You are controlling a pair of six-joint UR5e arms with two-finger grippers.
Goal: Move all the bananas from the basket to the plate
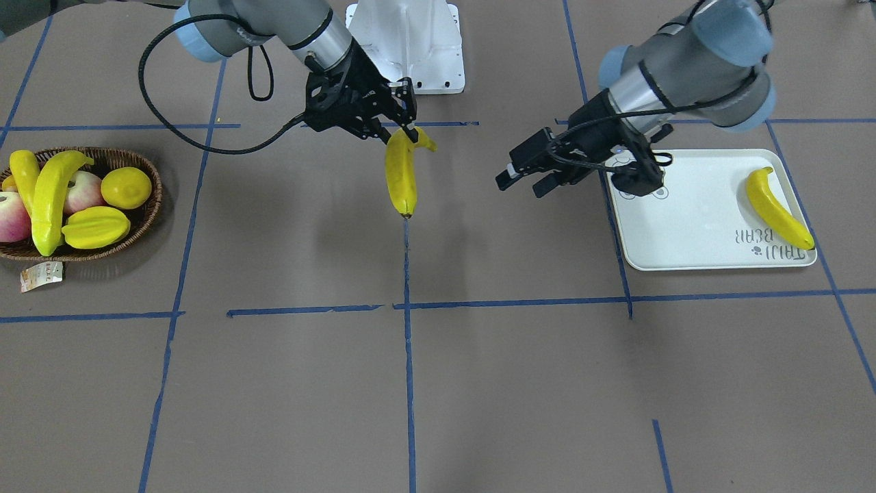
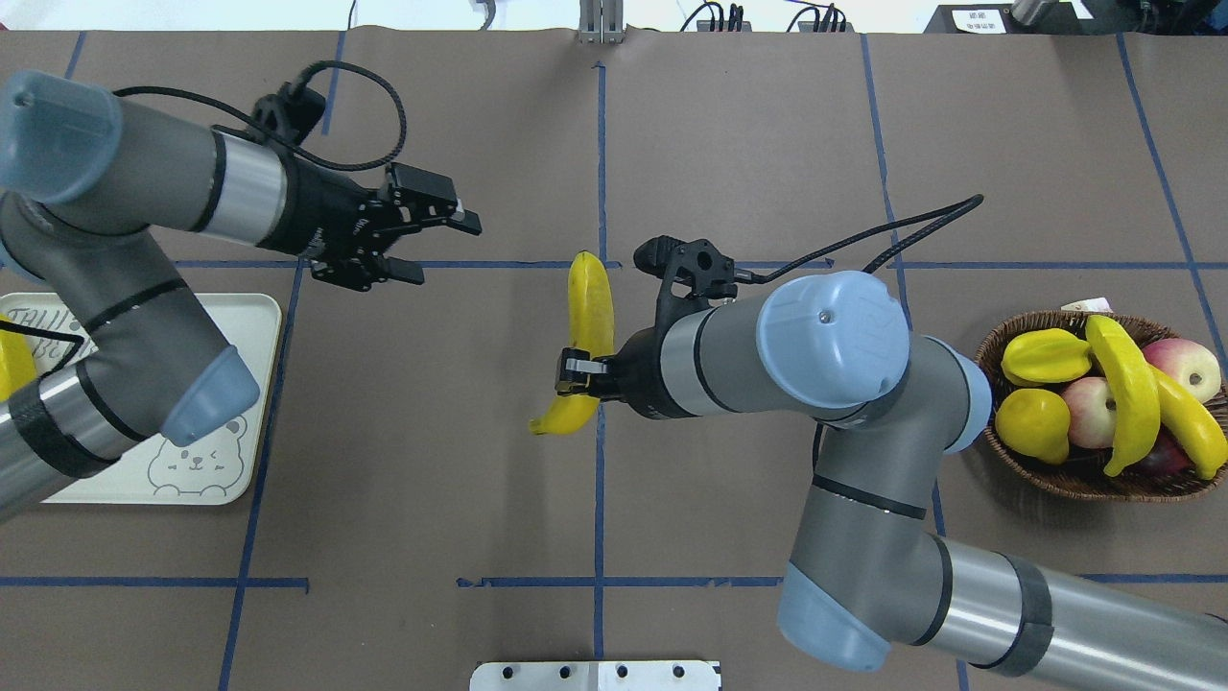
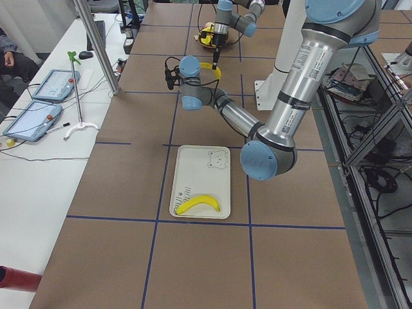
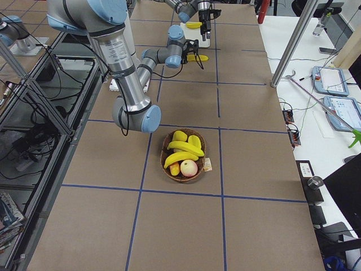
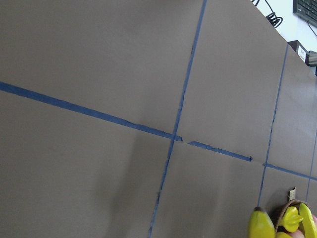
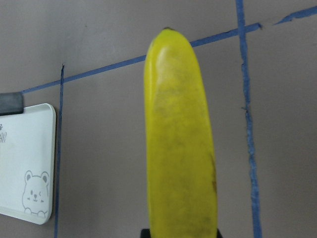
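Observation:
My right gripper (image 2: 576, 370) is shut on the stem end of a yellow banana (image 2: 591, 317), held above the table's middle; that banana (image 6: 181, 148) fills the right wrist view. My left gripper (image 2: 441, 248) hangs open and empty between the banana and the plate (image 2: 240, 384). In the front view the held banana (image 1: 401, 174) hangs tip-down, the left gripper (image 1: 521, 186) is beside the plate (image 1: 691, 233), and one banana (image 1: 777, 209) lies on the plate. The wicker basket (image 1: 147, 212) holds two bananas (image 1: 49, 198) (image 1: 24, 174).
The basket (image 2: 1084, 480) also holds a starfruit (image 2: 1046, 355), a lemon (image 2: 1032, 422) and apples (image 2: 1089, 413). A paper tag (image 1: 42, 275) lies by its rim. The white robot base (image 1: 410, 41) stands at the table's back. Blue tape lines cross the brown table.

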